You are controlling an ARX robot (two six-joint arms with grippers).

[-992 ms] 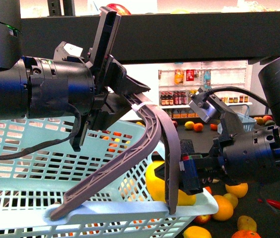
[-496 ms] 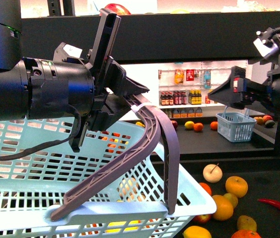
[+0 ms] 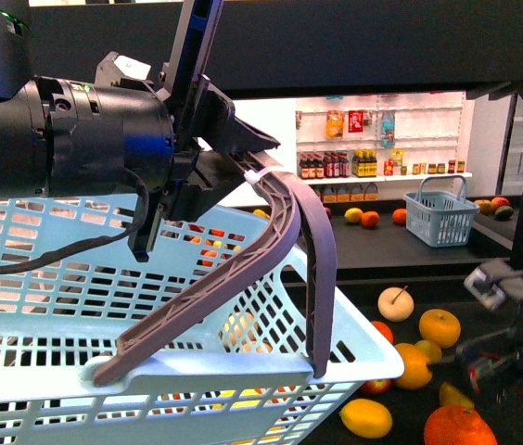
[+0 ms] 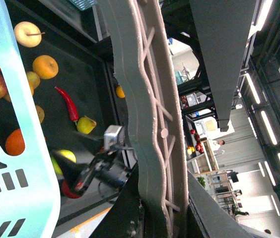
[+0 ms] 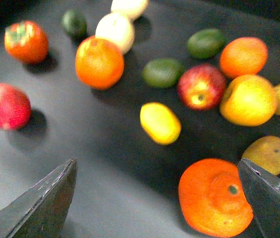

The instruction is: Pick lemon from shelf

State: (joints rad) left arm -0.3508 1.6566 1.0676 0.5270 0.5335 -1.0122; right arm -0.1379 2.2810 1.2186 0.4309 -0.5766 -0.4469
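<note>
The lemon (image 5: pixel 160 123), a small yellow oval, lies on the dark tray of the shelf (image 3: pixel 363 46) among other fruit. It also shows in the front view as the lemon (image 3: pixel 366 417) just beside the basket's corner. My right gripper (image 5: pixel 157 168) hangs open above the tray, with the lemon a little beyond its jaws and nothing between them. From the front, the right gripper (image 3: pixel 477 369) sits low at the right over the fruit. My left gripper (image 3: pixel 243 181) is shut on the grey basket handle (image 3: pixel 285 241), holding up the pale blue basket (image 3: pixel 359 345).
A big orange (image 5: pixel 214 198) lies close to one right finger. Round the lemon are a red apple (image 5: pixel 201 85), green fruits (image 5: pixel 163 72) and more oranges (image 5: pixel 99 62). A small blue basket (image 3: pixel 440 218) and bottle shelves (image 3: pixel 373 167) stand behind.
My right arm has swung from beside the basket, up high at the right, then down low over the fruit tray. The left gripper still holds the basket handle.
</note>
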